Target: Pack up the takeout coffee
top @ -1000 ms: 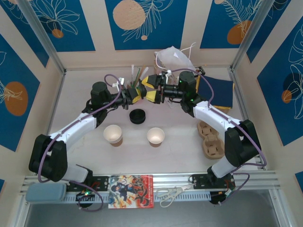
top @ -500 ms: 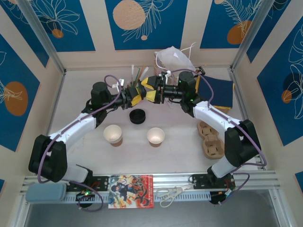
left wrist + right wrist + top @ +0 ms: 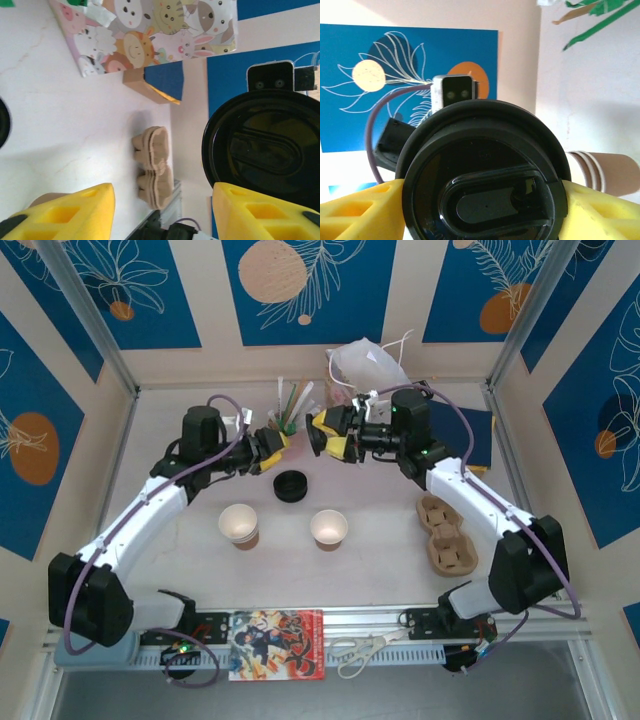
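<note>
Two kraft-brown takeout coffee cups stand open on the table, one on the left (image 3: 239, 525) and one on the right (image 3: 329, 528); one cup (image 3: 612, 172) also shows past the right fingers. My right gripper (image 3: 328, 436) hovers above the back of the table, shut on a black round lid (image 3: 482, 172) held by its rim between the yellow fingers. My left gripper (image 3: 273, 445) faces it from the left, open and apart from the lid (image 3: 262, 145). Nothing lies between the left fingers (image 3: 60, 212).
A second black lid (image 3: 290, 485) lies behind the cups. A pulp cup carrier (image 3: 445, 535) sits at the right, with a blue-topped cardboard box behind it. A pink cup of straws (image 3: 290, 408) and a white bag (image 3: 366, 365) stand at the back wall. A magazine (image 3: 277, 644) and scissors (image 3: 360, 650) lie at the near edge.
The two grippers were together at the lid. The left gripper has opened, let go and drawn back to the left. The right gripper kept the lid and shifted slightly right.
</note>
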